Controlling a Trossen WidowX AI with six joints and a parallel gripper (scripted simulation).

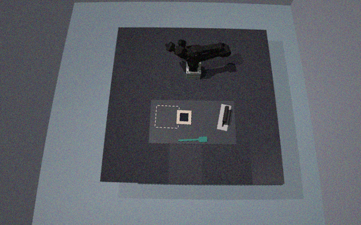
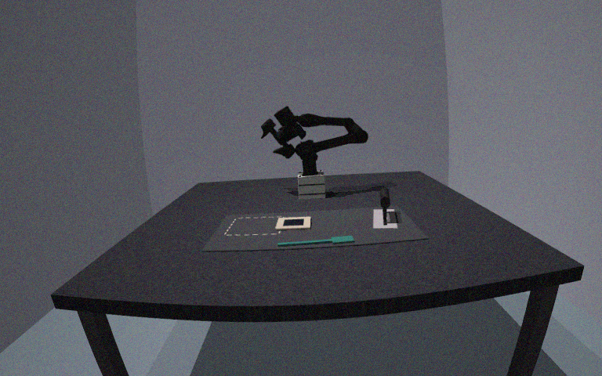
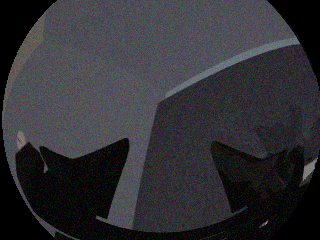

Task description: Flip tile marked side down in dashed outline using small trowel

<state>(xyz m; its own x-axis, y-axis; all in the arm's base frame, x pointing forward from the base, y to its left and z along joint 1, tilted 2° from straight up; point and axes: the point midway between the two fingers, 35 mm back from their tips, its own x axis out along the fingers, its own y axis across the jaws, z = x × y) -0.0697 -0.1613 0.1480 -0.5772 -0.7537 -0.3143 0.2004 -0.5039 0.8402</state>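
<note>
A cream tile [image 1: 184,117] [image 2: 292,222] with a dark square mark facing up lies on the grey mat [image 1: 203,119] [image 2: 342,223], just right of the dashed outline [image 1: 156,106] [image 2: 248,217]. The green tool [image 1: 192,140] [image 2: 316,240] lies flat on the mat's front edge, blade to the right. My gripper [image 1: 175,45] [image 2: 277,139] [image 3: 172,146] is open and empty, held high above the arm's base at the back of the table, far from the tile and trowel. The wrist view shows only the two spread fingers, the table edge and the floor.
The trowel, a white blade with a raised black handle, sits at the mat's right end. The arm's base [image 1: 193,74] [image 2: 310,186] stands behind the mat. A wall rises to the right of the table [image 1: 264,157] [image 2: 310,283].
</note>
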